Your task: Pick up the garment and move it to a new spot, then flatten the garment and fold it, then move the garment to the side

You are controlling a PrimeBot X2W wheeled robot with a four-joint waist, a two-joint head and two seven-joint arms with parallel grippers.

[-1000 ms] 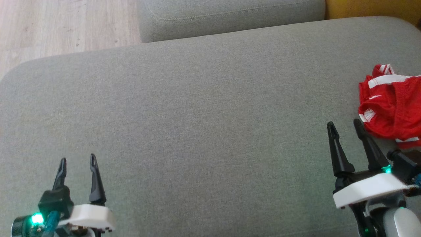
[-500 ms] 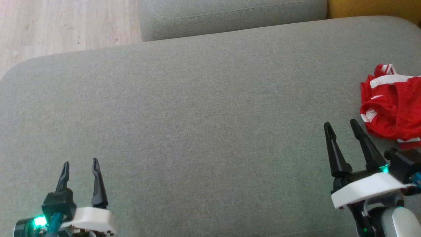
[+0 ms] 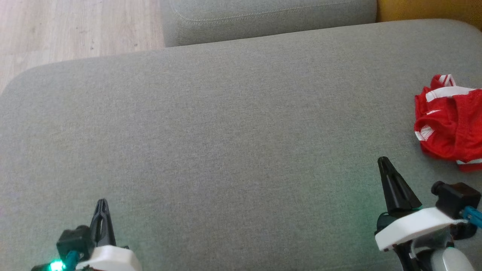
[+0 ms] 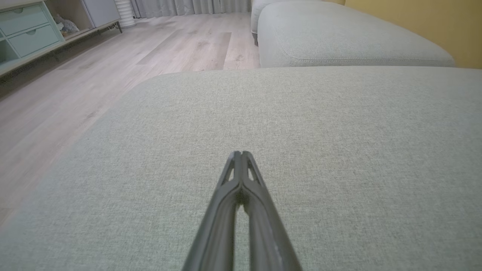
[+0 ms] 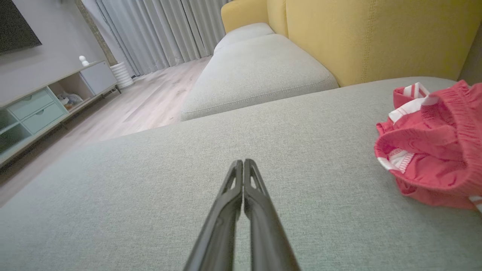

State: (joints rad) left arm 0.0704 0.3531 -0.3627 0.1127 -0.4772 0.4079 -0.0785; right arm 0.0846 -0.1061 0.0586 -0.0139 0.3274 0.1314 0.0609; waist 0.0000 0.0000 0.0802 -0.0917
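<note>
- The red garment with white trim (image 3: 450,122) lies bunched in a heap at the right edge of the grey fabric sofa cushion (image 3: 226,143), neither flat nor folded.
- The left gripper (image 3: 101,205) and the right gripper (image 3: 385,163), at the cushion's near edge, have fingers pressed together on nothing.
- Flattening and folding seem left to do; the heap fits waiting for pick-up or a fresh set-down.

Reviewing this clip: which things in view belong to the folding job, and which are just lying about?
Job: red garment, crumpled on the grey seat cushion; left gripper and right gripper, both shut, neither touching it.
Lying about: second grey cushion, yellow sofa back, wooden floor, drawer cabinet, curtains.
</note>
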